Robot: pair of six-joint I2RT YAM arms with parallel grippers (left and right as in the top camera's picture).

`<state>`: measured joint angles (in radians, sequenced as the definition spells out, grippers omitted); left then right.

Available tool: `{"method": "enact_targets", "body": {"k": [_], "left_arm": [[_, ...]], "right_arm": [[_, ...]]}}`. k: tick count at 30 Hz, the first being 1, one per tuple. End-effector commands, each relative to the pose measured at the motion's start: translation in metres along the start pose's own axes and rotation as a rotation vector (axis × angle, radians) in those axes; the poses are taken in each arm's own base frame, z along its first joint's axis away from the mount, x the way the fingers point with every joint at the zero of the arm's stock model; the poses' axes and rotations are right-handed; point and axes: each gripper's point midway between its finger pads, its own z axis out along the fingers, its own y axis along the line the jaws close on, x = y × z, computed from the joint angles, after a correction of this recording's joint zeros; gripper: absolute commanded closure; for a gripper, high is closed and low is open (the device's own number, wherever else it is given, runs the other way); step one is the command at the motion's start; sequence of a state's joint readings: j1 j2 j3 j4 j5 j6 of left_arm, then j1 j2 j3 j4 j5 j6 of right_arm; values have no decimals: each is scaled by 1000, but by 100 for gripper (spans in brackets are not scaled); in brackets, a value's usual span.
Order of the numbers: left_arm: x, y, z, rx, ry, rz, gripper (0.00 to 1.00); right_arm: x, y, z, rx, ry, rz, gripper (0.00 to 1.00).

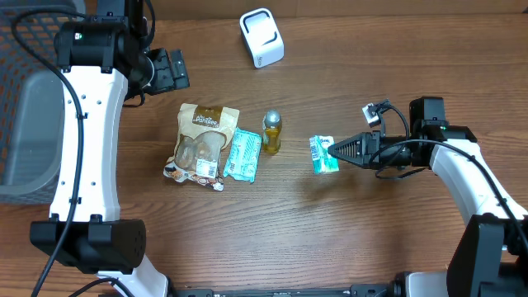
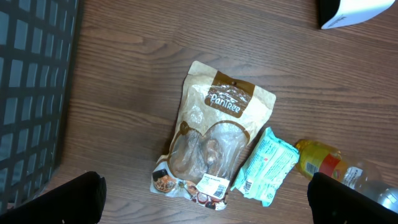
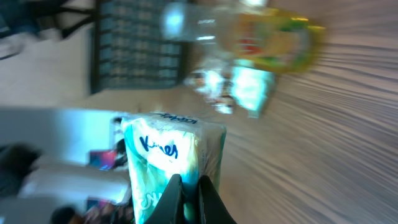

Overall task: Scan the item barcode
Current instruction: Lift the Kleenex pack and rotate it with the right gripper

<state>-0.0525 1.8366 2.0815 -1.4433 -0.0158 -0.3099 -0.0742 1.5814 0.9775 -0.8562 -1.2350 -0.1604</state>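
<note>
My right gripper (image 1: 332,153) is shut on a green-and-white tissue pack (image 1: 322,153), held well above the table right of centre. In the right wrist view, which is blurred, the two black fingers pinch the lower edge of the tissue pack (image 3: 168,155) at the gripper (image 3: 186,183). The white barcode scanner (image 1: 261,37) stands at the back of the table, well apart from the pack; its corner also shows as a scanner (image 2: 351,12) in the left wrist view. My left gripper (image 1: 169,70) hangs high at the back left, open and empty, its gripper (image 2: 211,205) looking down on the table's items.
A brown snack bag (image 1: 202,140), a teal packet (image 1: 242,154) and a small yellow bottle (image 1: 272,132) lie side by side at mid-table. A dark mesh basket (image 1: 25,124) fills the left edge. The left wrist view shows the snack bag (image 2: 214,137), packet (image 2: 268,165) and bottle (image 2: 323,158).
</note>
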Motion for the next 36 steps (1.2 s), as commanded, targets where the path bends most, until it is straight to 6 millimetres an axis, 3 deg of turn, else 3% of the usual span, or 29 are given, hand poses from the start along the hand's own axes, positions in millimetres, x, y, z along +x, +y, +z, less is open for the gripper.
{"method": "enact_targets", "body": {"k": [1, 6, 36], "left_arm": [[-4, -1, -3, 10, -15, 9, 1], [-2, -7, -3, 15, -13, 24, 1], [-2, -7, -3, 15, -13, 23, 0]], "right_arm": [[-4, 40, -6, -217, -40, -143, 96], [-5, 60, -11, -331, -55, -150, 96], [-2, 60, -10, -331, -50, -124, 96]]}}
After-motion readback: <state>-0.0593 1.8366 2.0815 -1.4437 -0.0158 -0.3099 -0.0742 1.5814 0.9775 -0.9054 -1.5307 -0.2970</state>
